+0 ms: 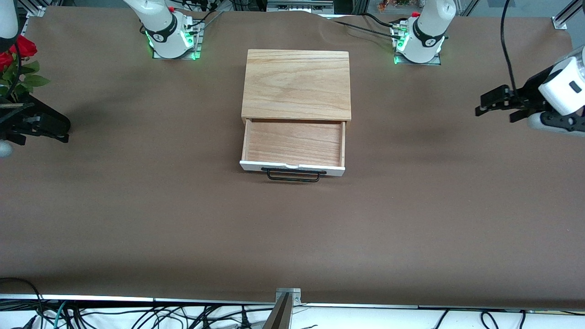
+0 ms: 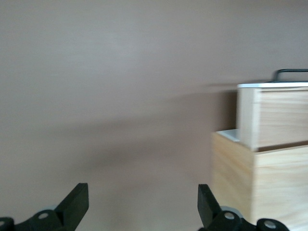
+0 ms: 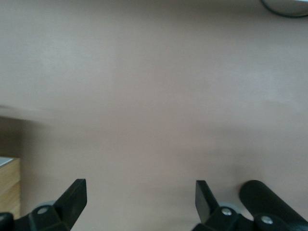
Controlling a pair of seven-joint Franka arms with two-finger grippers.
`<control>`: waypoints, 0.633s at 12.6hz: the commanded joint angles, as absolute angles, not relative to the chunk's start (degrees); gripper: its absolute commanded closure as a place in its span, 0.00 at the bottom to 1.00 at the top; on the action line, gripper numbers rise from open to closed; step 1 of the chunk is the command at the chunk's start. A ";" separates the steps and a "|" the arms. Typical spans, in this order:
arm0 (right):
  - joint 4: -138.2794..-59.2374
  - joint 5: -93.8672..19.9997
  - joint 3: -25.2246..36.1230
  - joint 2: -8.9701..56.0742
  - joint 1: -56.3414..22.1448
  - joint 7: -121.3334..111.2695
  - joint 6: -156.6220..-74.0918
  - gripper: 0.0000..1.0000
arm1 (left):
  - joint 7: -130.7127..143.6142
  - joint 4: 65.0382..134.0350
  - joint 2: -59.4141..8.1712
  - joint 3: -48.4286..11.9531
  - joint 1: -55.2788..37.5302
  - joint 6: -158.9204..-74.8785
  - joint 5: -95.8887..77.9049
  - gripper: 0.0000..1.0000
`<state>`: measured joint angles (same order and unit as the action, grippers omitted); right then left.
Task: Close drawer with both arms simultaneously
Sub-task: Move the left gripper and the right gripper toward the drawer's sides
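Observation:
The drawer (image 1: 295, 141) stands pulled out of the oak box (image 1: 297, 84) in the middle of the table, and its tray holds nothing. Its white front panel (image 1: 292, 167) and black wire handle (image 1: 293, 176) face the front camera. My left gripper (image 1: 481, 105) is open and empty above the table toward the left arm's end, well apart from the drawer. Its wrist view shows the drawer's side (image 2: 279, 115) and the box (image 2: 260, 183) past its fingers (image 2: 77, 204). My right gripper (image 1: 64, 130) is open and empty above the right arm's end. The right wrist view shows a box corner (image 3: 8, 187).
Red flowers with green leaves (image 1: 16, 59) stand at the table's edge by the right arm's end. Both arm bases (image 1: 171, 32) (image 1: 422, 39) stand along the table's edge, farther from the front camera than the box. Brown cloth (image 1: 292, 237) covers the table.

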<state>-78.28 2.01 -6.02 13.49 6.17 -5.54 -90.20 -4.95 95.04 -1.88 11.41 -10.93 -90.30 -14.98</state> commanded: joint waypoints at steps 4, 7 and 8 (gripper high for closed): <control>-78.40 -4.39 -6.33 19.41 3.35 -5.36 -94.29 0.00 | -5.45 96.76 -9.47 1.08 -11.34 -102.98 -20.13 0.00; -78.31 -4.31 -6.33 23.10 -2.18 -4.75 -100.43 0.00 | -4.93 97.21 -13.61 -4.12 -11.34 -110.28 -22.13 0.00; -78.05 -4.39 -6.33 24.59 -3.76 -4.66 -103.16 0.00 | -4.92 97.29 -15.36 -4.48 -11.34 -112.30 -24.58 0.00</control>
